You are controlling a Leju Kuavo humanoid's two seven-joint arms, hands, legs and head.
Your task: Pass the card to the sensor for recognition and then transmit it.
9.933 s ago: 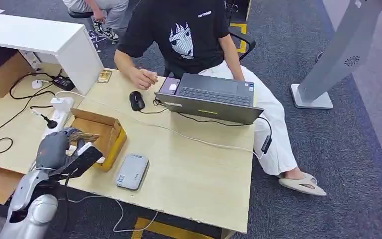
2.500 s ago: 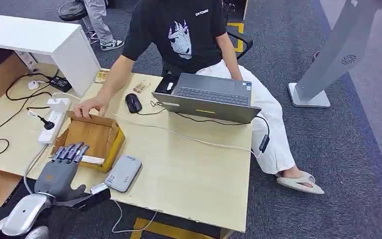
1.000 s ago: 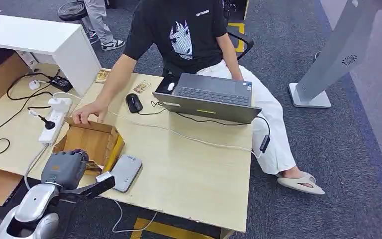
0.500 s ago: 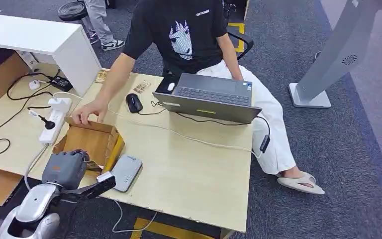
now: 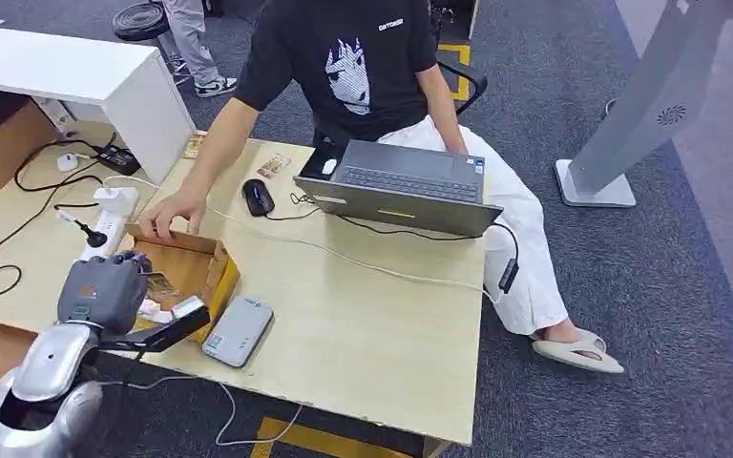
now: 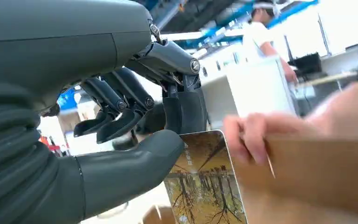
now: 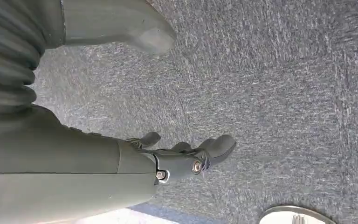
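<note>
Card point(image 6: 204, 186), rectangular, printed with a golden autumn-tree scene; small white print near its upper left corner, too fine to read. Pinched between thumb and dark fingers of left robot hand point(image 5: 103, 288), lower left of head view, above the open brown cardboard box point(image 5: 191, 270). In the left wrist view its long axis runs top to bottom. Grey flat sensor point(image 5: 238, 330) lies on the pale wooden surface point(image 5: 363, 324) beside the box. A person's hand point(image 5: 172, 212) rests on the box's far edge. Right robot hand point(image 7: 177, 158): fingers spread, holding nothing, over grey carpet.
</note>
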